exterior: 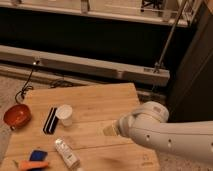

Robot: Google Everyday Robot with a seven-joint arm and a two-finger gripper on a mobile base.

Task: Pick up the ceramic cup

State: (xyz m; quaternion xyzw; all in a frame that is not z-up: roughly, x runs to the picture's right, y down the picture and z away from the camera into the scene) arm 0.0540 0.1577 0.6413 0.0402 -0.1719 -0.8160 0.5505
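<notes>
Hovering over the wooden table (100, 102), your gripper (111, 131) is showing only as a tan stub at the arm's (165, 134) tip; spread or pressed, you cannot tell. One ceramic cup (64, 114) is standing upright at its ten o'clock, just beside one striped block (50, 120). One orange-red bowl (17, 116) is sitting at nine, and one white packet (66, 152) is lying at eight, its label unreadable.

White ceramic cup (64, 114) upright on wooden table (102, 100), striped black object (50, 120) just beside it, orange-red bowl (17, 116) at left edge, gripper (110, 131) over table, right of cup
</notes>
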